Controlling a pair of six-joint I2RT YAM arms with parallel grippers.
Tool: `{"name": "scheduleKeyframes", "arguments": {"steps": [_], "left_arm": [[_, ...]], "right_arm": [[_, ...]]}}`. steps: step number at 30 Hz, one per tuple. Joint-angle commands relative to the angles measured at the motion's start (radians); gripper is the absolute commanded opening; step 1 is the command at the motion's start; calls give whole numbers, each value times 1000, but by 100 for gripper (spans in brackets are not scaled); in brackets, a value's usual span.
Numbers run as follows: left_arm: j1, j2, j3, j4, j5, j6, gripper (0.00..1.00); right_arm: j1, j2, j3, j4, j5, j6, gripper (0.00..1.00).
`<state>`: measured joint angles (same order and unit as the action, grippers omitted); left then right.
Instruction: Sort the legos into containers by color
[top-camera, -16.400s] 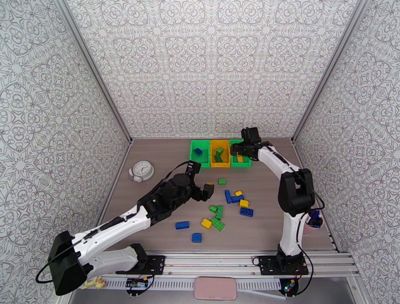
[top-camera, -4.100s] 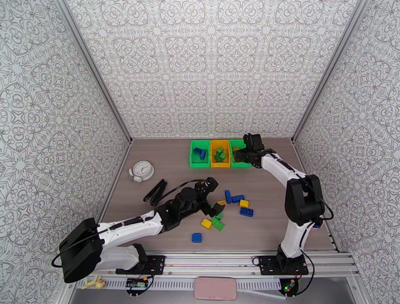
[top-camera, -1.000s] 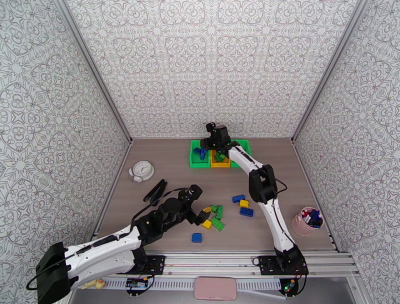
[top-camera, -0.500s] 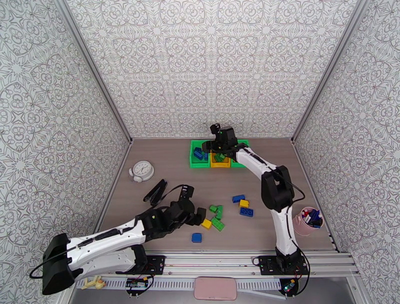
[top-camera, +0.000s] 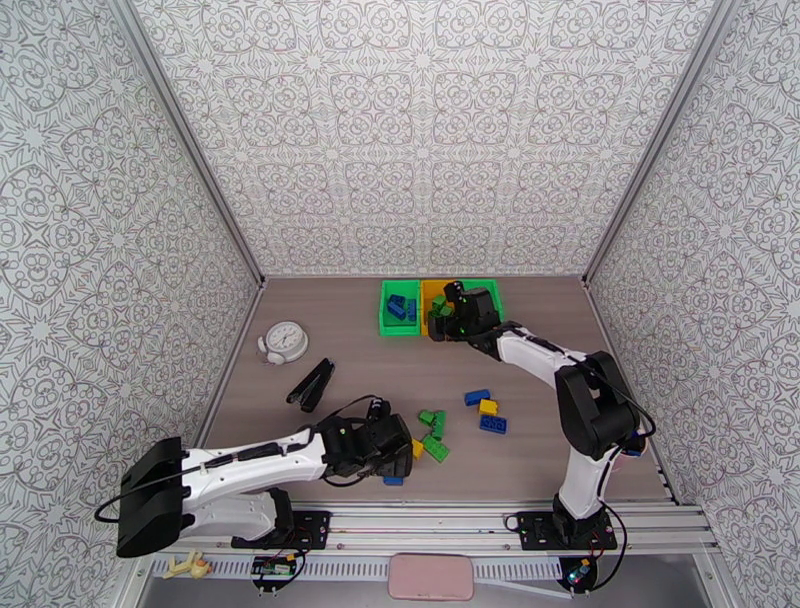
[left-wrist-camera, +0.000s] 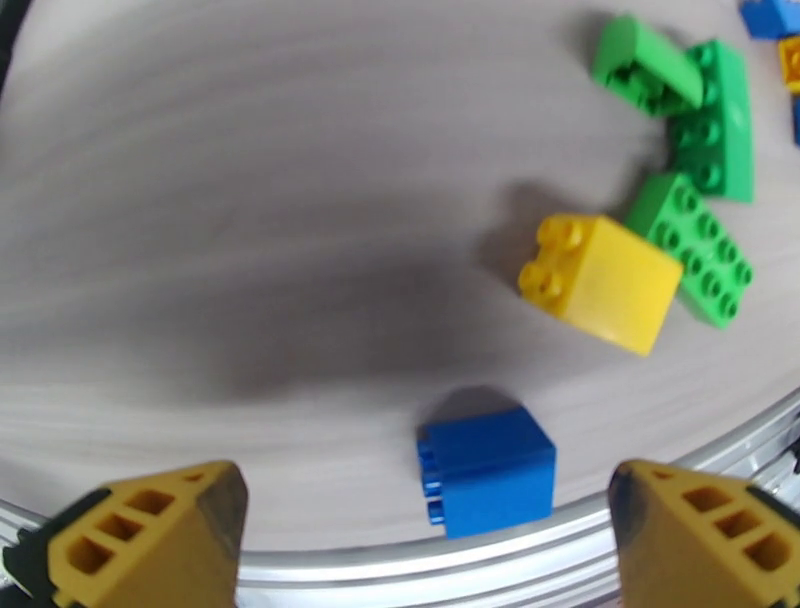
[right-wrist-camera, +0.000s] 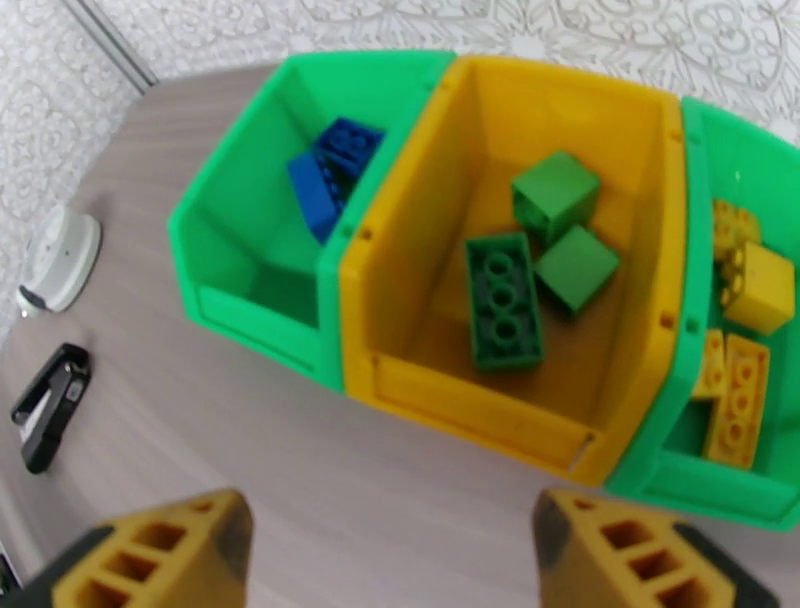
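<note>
Blue lego (left-wrist-camera: 487, 470) under spread left jaws, green legos (right-wrist-camera: 505, 300) in yellow container (right-wrist-camera: 470, 415)

no legible text anywhere, seemingly

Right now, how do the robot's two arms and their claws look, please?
The left arm and right arm have white shells, black joints and thin black cables. The left claw and right claw have yellow-orange fingertips with rectangular holes. A small green light glows near the right wrist.
</note>
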<state>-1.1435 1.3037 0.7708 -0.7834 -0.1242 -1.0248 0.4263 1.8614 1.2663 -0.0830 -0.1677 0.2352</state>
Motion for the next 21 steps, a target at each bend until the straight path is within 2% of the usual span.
{"name": "scheduleKeyframes", "arguments": {"steps": [1,10,21], "left_arm": [[-7,41,-1,24,85,-12,100],[-19,171,-6,91,116,-88,97],[-7,244,51,7,106,-74,63]], "right_arm": [[-8,-57,-21,15,19,-16,77],[-9,-136,-106,-24,39,-45,78],[-8,-198,-156,-41,61,-43,77]]}}
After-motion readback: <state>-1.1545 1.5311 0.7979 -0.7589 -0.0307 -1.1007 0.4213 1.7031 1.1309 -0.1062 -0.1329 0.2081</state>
